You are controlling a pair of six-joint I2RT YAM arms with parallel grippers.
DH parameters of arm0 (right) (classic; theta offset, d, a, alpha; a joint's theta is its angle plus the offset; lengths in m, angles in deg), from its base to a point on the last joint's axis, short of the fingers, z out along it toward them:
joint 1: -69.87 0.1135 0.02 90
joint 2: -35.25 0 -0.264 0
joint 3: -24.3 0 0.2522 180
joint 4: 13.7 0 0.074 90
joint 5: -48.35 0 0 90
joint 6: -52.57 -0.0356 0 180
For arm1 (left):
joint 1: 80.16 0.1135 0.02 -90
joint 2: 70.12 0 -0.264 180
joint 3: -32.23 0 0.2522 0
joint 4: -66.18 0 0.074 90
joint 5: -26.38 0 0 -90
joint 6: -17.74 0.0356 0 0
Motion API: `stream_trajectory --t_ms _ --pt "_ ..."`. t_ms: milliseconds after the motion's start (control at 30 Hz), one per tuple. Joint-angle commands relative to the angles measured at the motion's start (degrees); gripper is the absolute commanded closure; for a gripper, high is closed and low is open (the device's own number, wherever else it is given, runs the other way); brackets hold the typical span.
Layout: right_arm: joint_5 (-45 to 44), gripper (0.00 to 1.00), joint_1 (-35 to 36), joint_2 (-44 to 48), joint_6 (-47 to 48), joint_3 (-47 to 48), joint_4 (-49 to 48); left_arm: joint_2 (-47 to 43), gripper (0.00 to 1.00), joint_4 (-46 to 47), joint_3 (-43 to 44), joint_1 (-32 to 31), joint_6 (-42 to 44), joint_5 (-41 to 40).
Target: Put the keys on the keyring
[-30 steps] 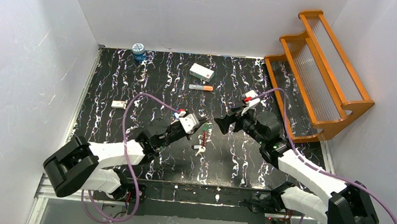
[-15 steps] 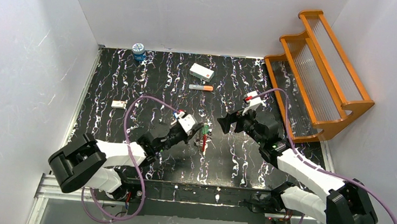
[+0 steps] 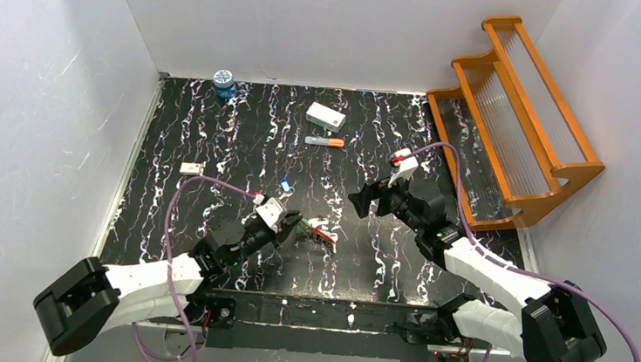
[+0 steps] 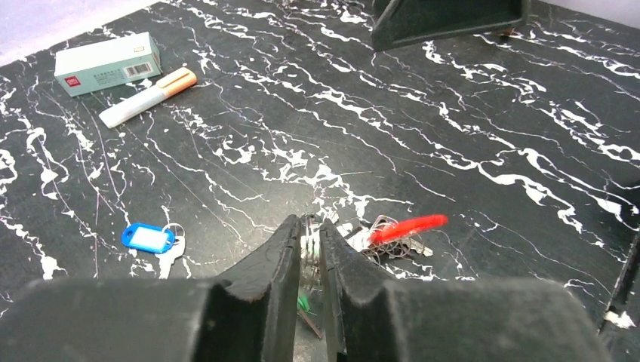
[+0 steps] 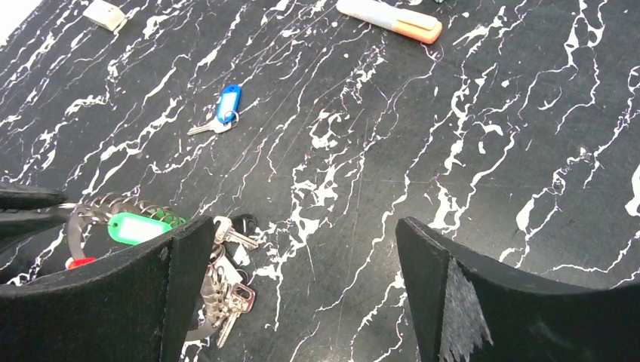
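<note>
Left gripper [image 3: 293,223] pulling back nearer, pinching keyring [image 4: 407,225]; blue key [image 3: 285,184] lying far-left; right gripper [image 3: 357,203] hovering, spread wide.

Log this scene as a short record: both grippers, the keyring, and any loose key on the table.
left gripper: shut on the silver coil of the keyring
right gripper: open, holding nothing, above the table
keyring: held above the table, green tag and several keys bunched on it
blue-tagged key: loose on the table, apart from the keyring
marker: far side, beside the box
</note>
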Motion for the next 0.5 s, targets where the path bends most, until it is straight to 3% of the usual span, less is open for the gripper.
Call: stream_trajectory --t_ms 0,67,133,167,200,467 --pt "-1.7 0.01 -0.2 -1.1 -1.4 2.3 0.6 -6.9 0.77 -6.8 -1.5 -0.1 -0.8 1.6" --pt "-1.8 0.01 -0.3 -2.0 -2.2 3.0 1.9 -9.8 0.59 -9.2 -1.8 -0.1 -1.0 1.4" --pt "-1.1 0.01 -0.3 -2.9 -2.7 3.8 3.2 -12.4 0.29 -11.1 -1.8 -0.1 -0.8 0.8" --pt "-0.8 0.01 -0.3 -3.4 -3.1 4.3 3.9 -13.5 0.06 -12.1 -1.7 -0.1 -0.4 0.7" --pt "-0.3 0.01 -0.3 -3.8 -3.2 4.7 4.5 -14.4 0.02 -13.1 -1.5 -0.1 0.0 0.7" --pt "4.5 0.01 -0.3 -7.9 -3.5 7.9 8.2 -13.4 0.02 -20.1 2.1 -0.1 -2.8 -1.9"
